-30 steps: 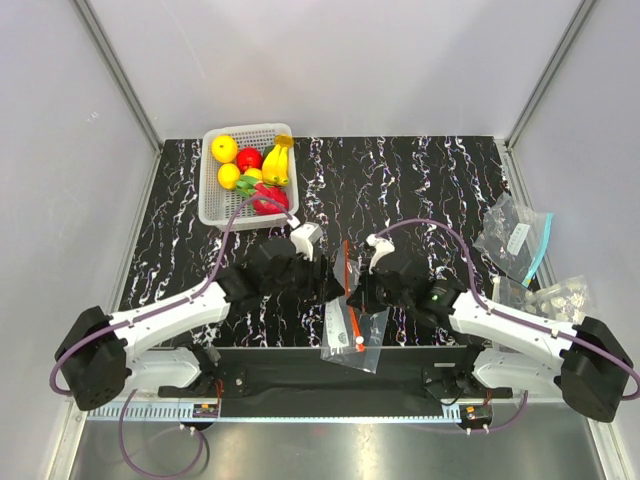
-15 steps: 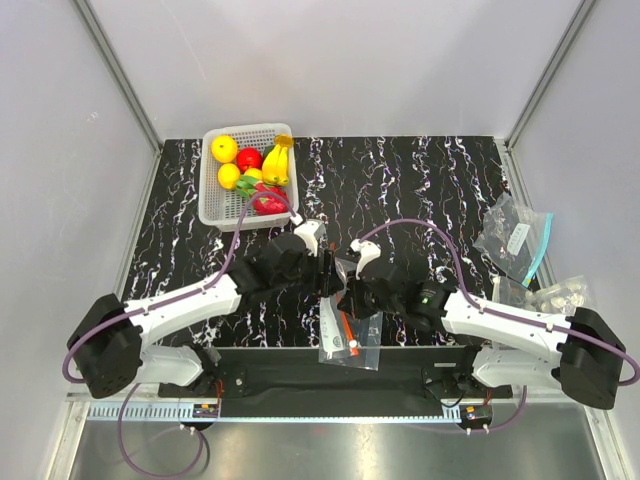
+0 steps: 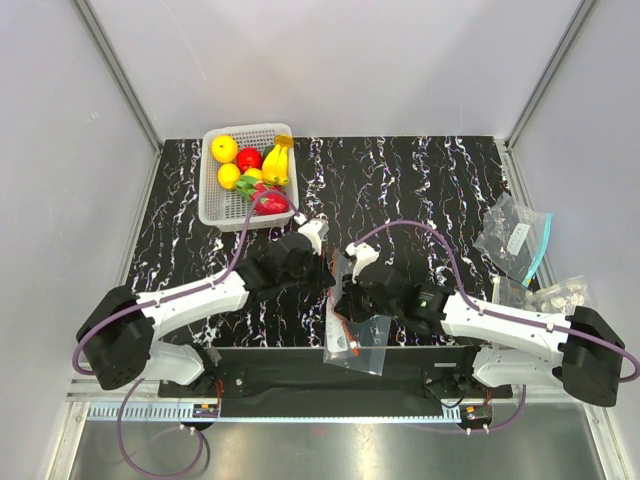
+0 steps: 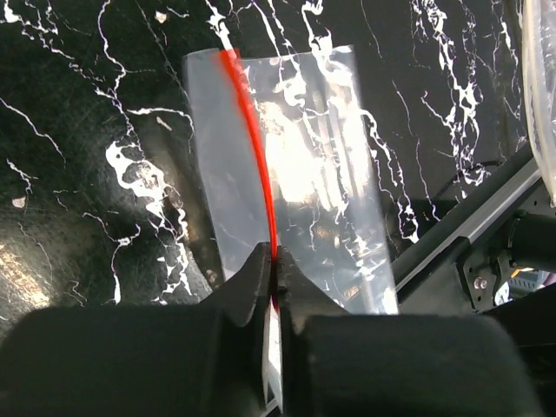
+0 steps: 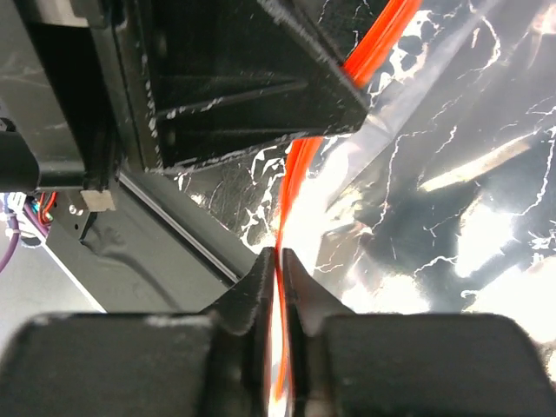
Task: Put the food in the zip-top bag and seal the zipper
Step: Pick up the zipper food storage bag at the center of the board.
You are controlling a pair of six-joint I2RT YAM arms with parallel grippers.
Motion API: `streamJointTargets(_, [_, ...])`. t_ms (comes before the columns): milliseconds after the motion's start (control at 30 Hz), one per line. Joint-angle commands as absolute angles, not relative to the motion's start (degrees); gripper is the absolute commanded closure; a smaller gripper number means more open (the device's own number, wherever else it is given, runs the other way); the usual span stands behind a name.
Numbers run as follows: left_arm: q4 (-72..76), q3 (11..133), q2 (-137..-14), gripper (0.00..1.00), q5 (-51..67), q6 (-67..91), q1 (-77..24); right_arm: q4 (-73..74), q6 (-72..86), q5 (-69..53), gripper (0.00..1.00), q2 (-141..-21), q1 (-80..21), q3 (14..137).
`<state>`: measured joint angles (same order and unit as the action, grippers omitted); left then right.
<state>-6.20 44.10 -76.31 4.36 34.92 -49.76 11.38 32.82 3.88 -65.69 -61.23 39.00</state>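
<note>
The clear zip-top bag (image 3: 364, 340) hangs over the table's front edge, held up between both arms. Its red-orange zipper (image 4: 251, 130) runs into my left gripper (image 4: 276, 265), which is shut on it. My right gripper (image 5: 280, 256) also pinches the zipper (image 5: 300, 174), jaws almost touching. In the top view the left gripper (image 3: 330, 272) and right gripper (image 3: 344, 284) meet tip to tip above the bag. The food lies in the white basket (image 3: 214, 214) at the back left: a banana bunch (image 3: 277, 160), a dragon fruit (image 3: 270, 201) and yellow round fruits (image 3: 224, 148).
A second clear bag with a teal edge (image 3: 515, 238) and a bubbled sheet (image 3: 560, 293) lie at the table's right edge. The black rail of the arm bases (image 3: 300, 375) runs under the hanging bag. Grey walls enclose the table.
My left gripper has closed on the zipper beside the right gripper. My right gripper and the bag's top have shifted slightly left.
</note>
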Motion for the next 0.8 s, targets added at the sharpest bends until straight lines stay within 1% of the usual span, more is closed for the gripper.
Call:
streamJointTargets(0, [-2.46,44.30,-75.59,0.99,3.96,34.37,-49.83,8.27,31.20,4.14,0.82,-64.69,-62.14,40.52])
streamJointTargets(33, [-2.46,44.04,-75.32,1.00,3.96,34.10,-49.75,7.91,31.11,3.87,0.64,-64.34,-62.05,40.17])
streamJointTargets(67, [-2.11,43.77,-74.45,1.00,3.96,33.75,-49.75,7.21,31.64,4.04,0.58,-63.55,-62.05,39.21])
streamJointTargets(100, [-1.94,43.51,-74.01,1.00,4.13,33.49,-49.75,6.95,31.81,4.22,0.56,-62.94,-62.05,38.68])
streamJointTargets(233, [-1.14,41.93,-72.42,1.00,4.22,32.69,-49.75,7.11,33.66,5.88,0.53,-59.60,-62.05,37.18])
streamJointTargets(400, [-1.32,41.13,-71.98,1.00,4.48,34.01,-49.75,8.96,33.84,7.82,0.53,-60.03,-62.05,37.44])
streamJointTargets(567, [-1.32,40.34,-70.05,1.00,4.05,35.42,-49.92,5.98,34.28,7.99,0.45,-63.19,-62.05,37.35])
streamJointTargets(700, [-1.76,39.11,-67.68,1.00,1.94,37.09,-50.36,1.68,35.24,7.21,0.44,-66.18,-62.05,37.18])
streamJointTargets(767, [-1.58,38.59,-66.54,1.00,0.97,37.53,-50.62,-1.82,36.03,6.07,0.42,-68.55,-62.14,37.27])
